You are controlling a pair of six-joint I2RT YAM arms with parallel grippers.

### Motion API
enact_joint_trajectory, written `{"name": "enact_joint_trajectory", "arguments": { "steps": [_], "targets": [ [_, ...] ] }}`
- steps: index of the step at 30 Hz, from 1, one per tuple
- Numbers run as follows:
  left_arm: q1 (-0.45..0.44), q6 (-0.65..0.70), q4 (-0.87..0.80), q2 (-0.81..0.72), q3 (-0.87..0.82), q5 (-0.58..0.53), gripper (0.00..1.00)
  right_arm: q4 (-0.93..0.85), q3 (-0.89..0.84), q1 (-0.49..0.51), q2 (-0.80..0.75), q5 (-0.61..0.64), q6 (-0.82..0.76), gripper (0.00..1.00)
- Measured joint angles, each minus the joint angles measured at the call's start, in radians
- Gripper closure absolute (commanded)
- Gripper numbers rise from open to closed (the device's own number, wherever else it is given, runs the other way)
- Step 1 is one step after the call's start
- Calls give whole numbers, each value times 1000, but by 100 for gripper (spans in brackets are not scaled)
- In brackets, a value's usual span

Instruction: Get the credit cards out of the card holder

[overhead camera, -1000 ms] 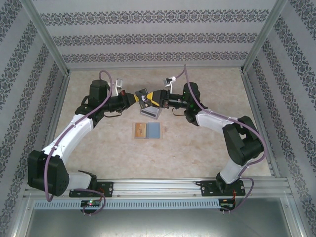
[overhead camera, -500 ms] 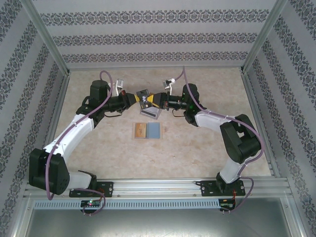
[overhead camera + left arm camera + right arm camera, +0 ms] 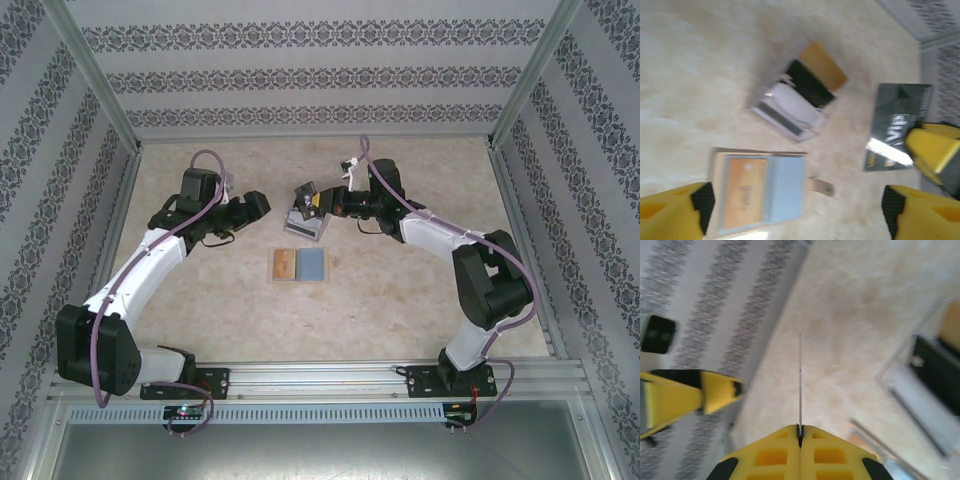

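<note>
Right wrist view: your right fingers [image 3: 770,455] clamp a dark credit card [image 3: 895,125], left fingers [image 3: 670,210] apart, card holder [image 3: 305,222] at 12 o'clock of the laid-out cards [image 3: 298,264].

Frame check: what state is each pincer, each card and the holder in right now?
left pincer: open, holding nothing
right pincer: shut on the dark card
dark card: pinched at one edge, out of the holder
card holder: open, lying on the table, cards inside
tan and blue cards: flat on the table
</note>
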Motion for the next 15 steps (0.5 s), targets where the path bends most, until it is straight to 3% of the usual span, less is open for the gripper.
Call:
{"name": "enact_joint_trajectory", "arguments": {
  "steps": [3, 7, 15],
  "targets": [
    [21, 37, -65, -13, 0, -76, 0, -166, 100, 6, 14, 118, -168, 100],
    [57, 77, -105, -29, -6, -124, 1, -312, 208, 12, 55, 247, -363, 100],
    [90, 156, -150, -32, -10, -153, 1, -560, 435, 34, 206, 386, -693, 100]
  ]
}}
